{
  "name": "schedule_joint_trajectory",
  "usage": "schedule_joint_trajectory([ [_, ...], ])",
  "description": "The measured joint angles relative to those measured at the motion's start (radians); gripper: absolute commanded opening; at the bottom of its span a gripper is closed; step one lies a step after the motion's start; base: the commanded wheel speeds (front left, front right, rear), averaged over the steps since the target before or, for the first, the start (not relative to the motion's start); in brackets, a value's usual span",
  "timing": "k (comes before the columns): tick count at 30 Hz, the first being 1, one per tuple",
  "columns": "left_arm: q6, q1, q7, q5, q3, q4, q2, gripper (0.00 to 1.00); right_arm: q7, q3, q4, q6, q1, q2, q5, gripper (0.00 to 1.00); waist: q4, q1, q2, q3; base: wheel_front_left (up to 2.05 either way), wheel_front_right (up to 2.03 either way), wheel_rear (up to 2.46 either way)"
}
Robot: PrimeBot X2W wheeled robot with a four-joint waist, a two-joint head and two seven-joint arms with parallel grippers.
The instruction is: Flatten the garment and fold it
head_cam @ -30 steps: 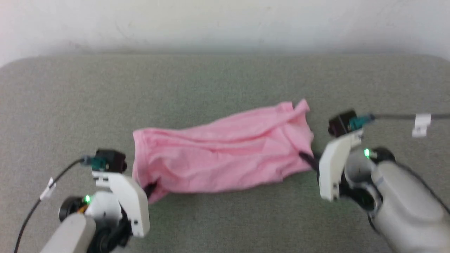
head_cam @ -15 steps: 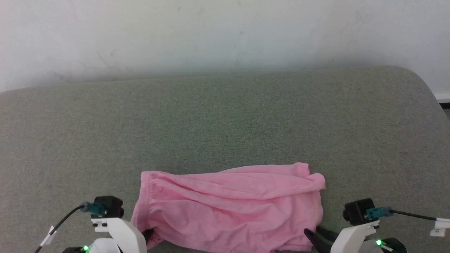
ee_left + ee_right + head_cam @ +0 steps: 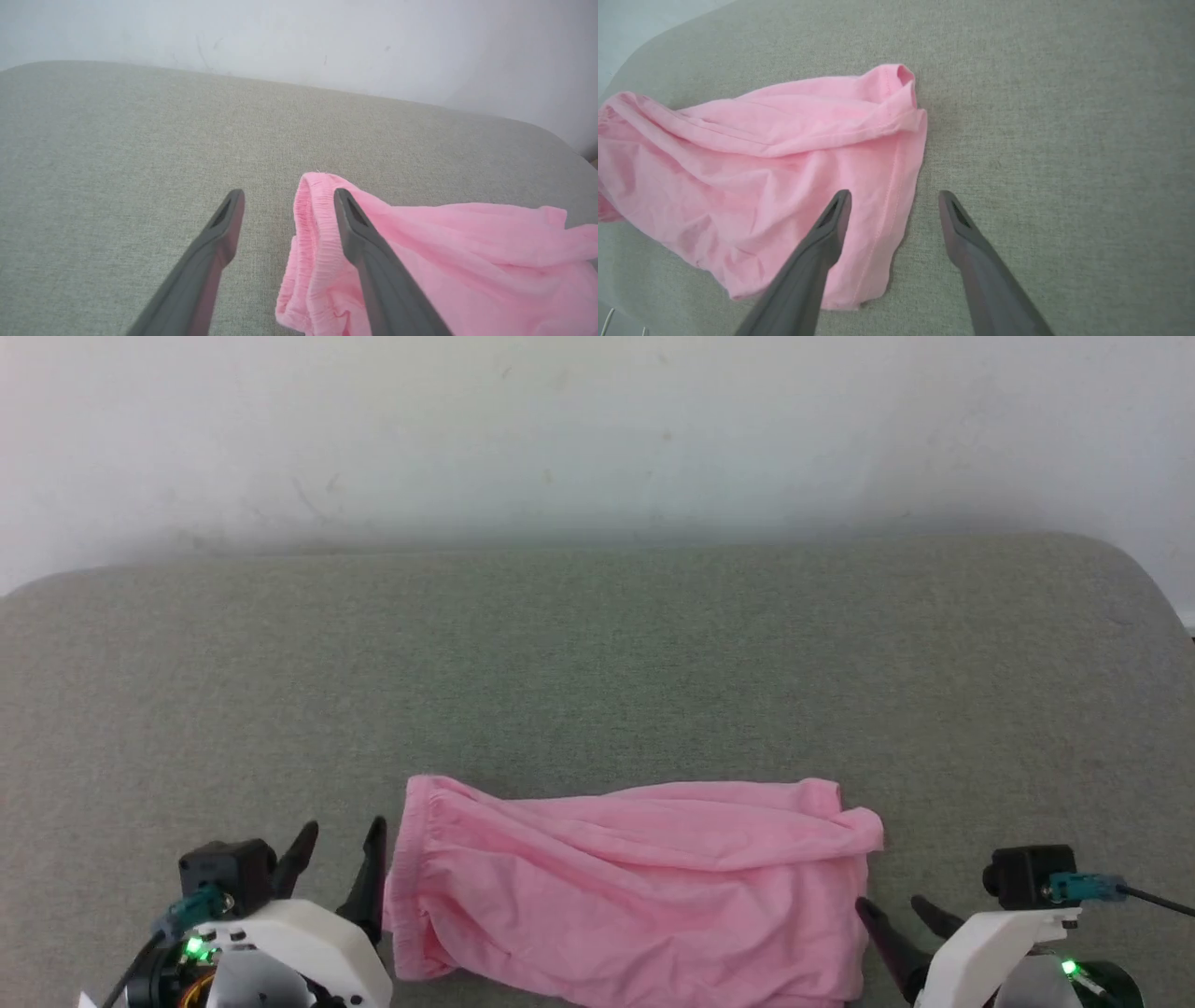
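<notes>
Left wrist view — gathered waistband [image 3: 309, 224] of garment [image 3: 467, 261]

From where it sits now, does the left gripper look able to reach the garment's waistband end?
Probably yes. The left gripper is open right beside the waistband. In the left wrist view one finger overlaps its gathered edge, and nothing lies between them on the grey cushion.

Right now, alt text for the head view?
A wrinkled pink garment lies on a grey-green padded surface, its gathered waistband at the view's left. The left gripper and right gripper sit open at its two ends, holding nothing; a white wall is behind.
</notes>
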Motion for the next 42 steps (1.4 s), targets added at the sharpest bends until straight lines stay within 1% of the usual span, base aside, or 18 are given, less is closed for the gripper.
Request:
schedule_joint_trajectory([
  [5, -0.034, -0.025, -0.178, 0.099, -0.03, 0.015, -0.006, 1.0, 0.053, 0.008, 0.107, 0.0, -0.069, -0.01, 0.034, 1.0, 0.029, 0.0, 0.0, -0.003, 0.0, 0.0, 0.0],
  [6, -0.034, -0.025, -0.178, 0.099, -0.03, 0.015, -0.006, 1.0, 0.053, 0.008, 0.107, 0.0, -0.069, -0.01, 0.034, 1.0, 0.029, 0.0, 0.0, -0.003, 0.0, 0.0, 0.0],
  [9, -0.043, -0.049, -0.252, 0.146, -0.054, 0.037, -0.013, 1.0, 0.081, 0.035, 0.185, 0.0, -0.123, -0.012, 0.052, 1.0, 0.044, 0.0001, 0.0, -0.001, 0.0, 0.0, 0.0],
  [12, -0.056, -0.076, -0.291, 0.179, -0.071, 0.062, -0.025, 1.0, 0.112, 0.067, 0.263, 0.0, -0.18, -0.013, 0.068, 1.0, 0.054, 0.0001, -0.0001, 0.009, 0.0, 0.0, 0.0],
  [14, -0.06, -0.091, -0.303, 0.191, -0.078, 0.077, -0.034, 1.0, 0.123, 0.078, 0.308, 0.0, -0.218, -0.015, 0.075, 1.0, 0.059, 0.0001, 0.0, 0.015, 0.0, 0.0, 0.0],
  [17, -0.061, -0.104, -0.312, 0.198, -0.088, 0.095, -0.05, 1.0, 0.169, 0.093, 0.384, 0.0, -0.267, -0.021, 0.085, 1.0, 0.068, 0.0, 0.0, 0.021, 0.0, 0.0, 0.0],
  [18, -0.067, -0.108, -0.314, 0.198, -0.089, 0.1, -0.055, 1.0, 0.186, 0.096, 0.407, 0.0, -0.279, -0.022, 0.097, 0.93, 0.072, -0.0001, 0.0, 0.022, 0.0, 0.0, 0.0],
  [19, -0.068, -0.113, -0.316, 0.199, -0.091, 0.103, -0.06, 1.0, 0.204, 0.101, 0.425, 0.0, -0.291, -0.026, 0.102, 0.46, 0.075, -0.0001, 0.0, 0.022, 0.0, 0.0, 0.0],
  [20, -0.069, -0.114, -0.318, 0.2, -0.092, 0.106, -0.064, 1.0, 0.217, 0.105, 0.439, 0.0, -0.303, -0.03, 0.104, 0.32, 0.077, -0.0001, 0.0, 0.022, 0.0, 0.0, 0.0],
  [21, -0.07, -0.115, -0.319, 0.2, -0.093, 0.108, -0.066, 1.0, 0.221, 0.106, 0.449, 0.0, -0.309, -0.032, 0.117, 0.1, 0.08, -0.0001, 0.0, 0.02, 0.0, 0.0, 0.0],
  [22, -0.07, -0.116, -0.319, 0.2, -0.092, 0.11, -0.068, 1.0, 0.221, 0.108, 0.458, 0.0, -0.313, -0.034, 0.127, 0.0, 0.081, -0.0001, 0.0, 0.018, 0.0, 0.0, 0.0],
  [28, -0.077, -0.116, -0.326, 0.199, -0.082, 0.117, -0.079, 1.0, 0.2, 0.153, 0.474, -0.001, -0.319, -0.039, 0.16, 0.0, 0.081, 0.0001, 0.0, -0.003, 0.0, 0.0, 0.0],
  [34, -0.078, -0.105, -0.328, 0.191, -0.072, 0.112, -0.089, 1.0, 0.122, 0.176, 0.411, -0.001, -0.278, -0.057, 0.178, 0.0, 0.079, 0.0001, 0.0, -0.031, 0.0, 0.0, 0.0],
  [37, -0.078, -0.097, -0.328, 0.189, -0.065, 0.111, -0.093, 1.0, 0.094, 0.153, 0.362, -0.001, -0.249, -0.08, 0.178, 0.0, 0.076, 0.0001, 0.0, -0.042, 0.0, 0.0, 0.0],
  [42, -0.078, -0.07, -0.328, 0.182, -0.05, 0.107, -0.099, 1.0, 0.083, 0.063, 0.278, -0.001, -0.195, -0.121, 0.167, 0.0, 0.066, 0.0001, 0.0, -0.053, 0.0, 0.0, 0.0],
])
